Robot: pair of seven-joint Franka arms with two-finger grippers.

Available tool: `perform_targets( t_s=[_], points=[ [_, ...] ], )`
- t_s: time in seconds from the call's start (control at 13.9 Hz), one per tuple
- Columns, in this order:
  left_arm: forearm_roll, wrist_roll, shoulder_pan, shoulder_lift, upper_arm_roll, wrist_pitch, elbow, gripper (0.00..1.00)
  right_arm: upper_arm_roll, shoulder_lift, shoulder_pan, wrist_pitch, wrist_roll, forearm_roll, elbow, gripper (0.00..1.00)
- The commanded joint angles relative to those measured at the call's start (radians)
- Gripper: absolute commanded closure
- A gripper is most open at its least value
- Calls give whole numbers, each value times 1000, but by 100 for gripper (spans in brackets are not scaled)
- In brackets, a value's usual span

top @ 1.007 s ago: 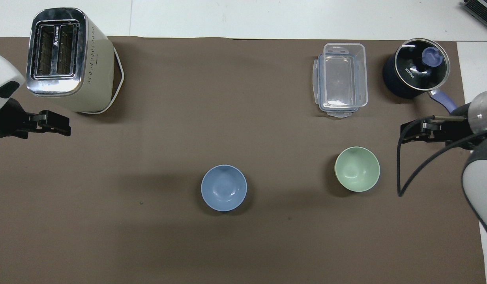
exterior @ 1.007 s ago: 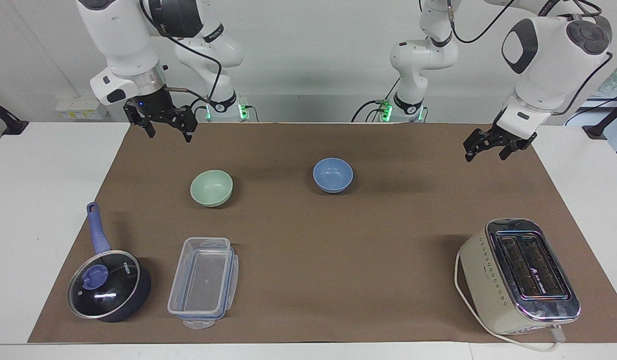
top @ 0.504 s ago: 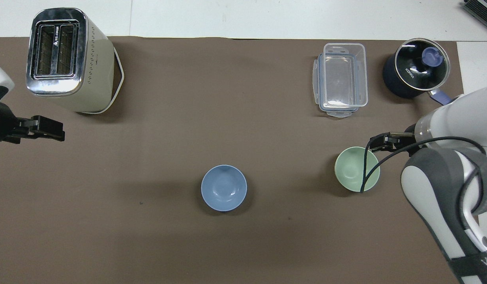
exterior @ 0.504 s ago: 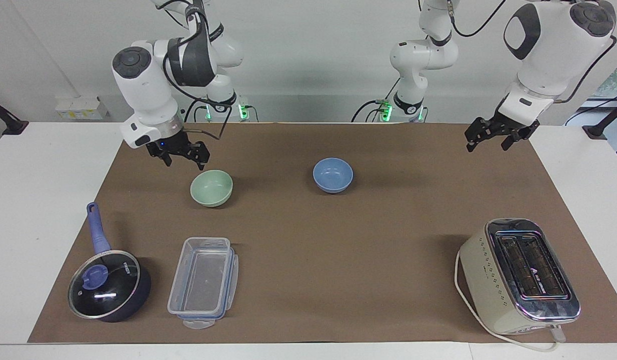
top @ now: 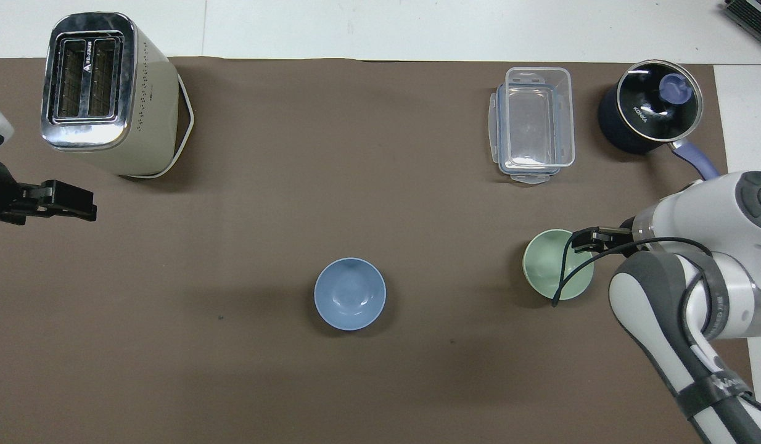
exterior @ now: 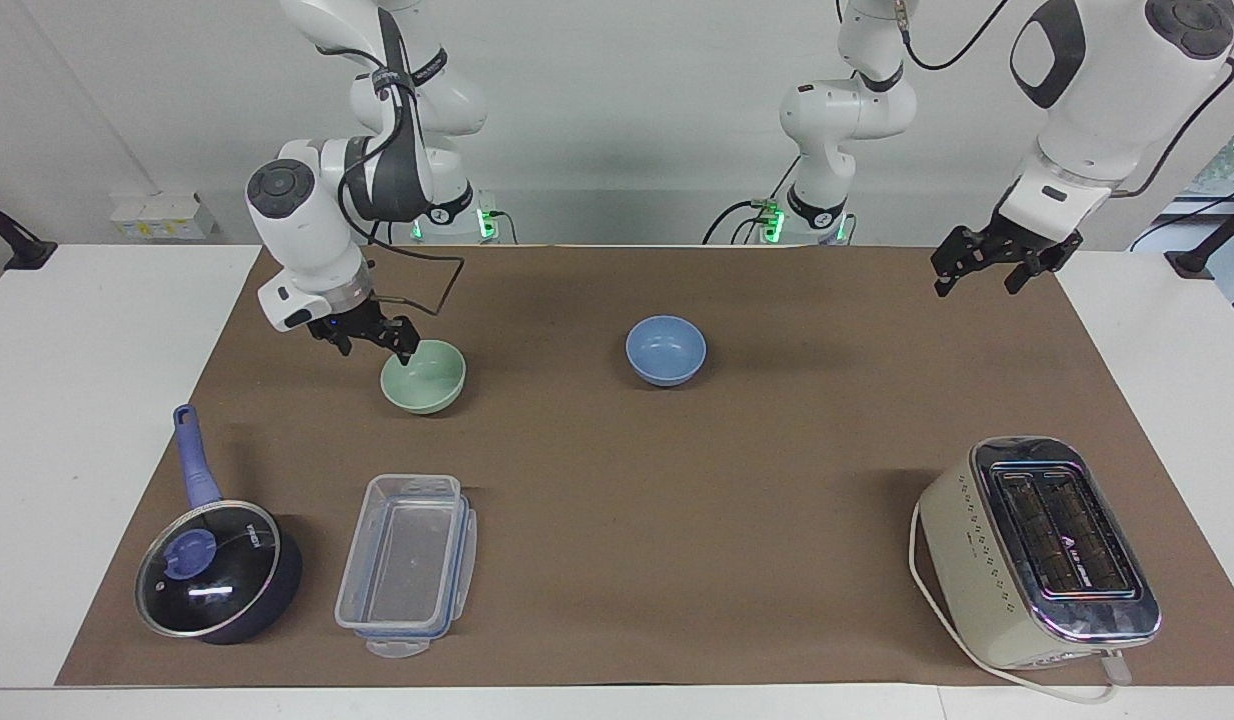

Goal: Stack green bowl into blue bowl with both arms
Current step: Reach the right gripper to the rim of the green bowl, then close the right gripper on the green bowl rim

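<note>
Mat [exterior: 617, 480]: brown, matt, felt-like.
Green bowl [exterior: 424, 376] and blue bowl [exterior: 665, 350]: smooth, faint sheen.
Toaster [exterior: 1039, 552]: cream body, glossy chrome top.
Box [exterior: 407, 562]: clear plastic.
Saucepan [exterior: 217, 572]: dark body, glossy glass lid, metal rim.
Arm shells [exterior: 307, 215]: glossy white plastic.
</note>
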Motion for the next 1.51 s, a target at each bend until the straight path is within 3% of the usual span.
perform_targets(
  t_s=[0.0, 0.58, 1.01, 1.15, 1.44],
  points=[
    [10, 8, 10, 11, -10, -19, 20, 0, 5, 8, -25, 83, -15, 19, -64, 0],
    [11, 10, 28, 11, -8, -27, 20, 0, 5, 42, -41, 226, -79, 53, -164, 0],
    [11, 10, 28, 11, -8, -27, 20, 0, 7, 42, -48, 223, -84, 53, -161, 1],
    [11, 10, 28, 10, -8, -27, 20, 0, 7, 42, -47, 218, -84, 54, -159, 24],
    [11, 10, 28, 11, -8, -27, 20, 0, 7, 40, -45, 214, -108, 129, -153, 88]
  ],
)
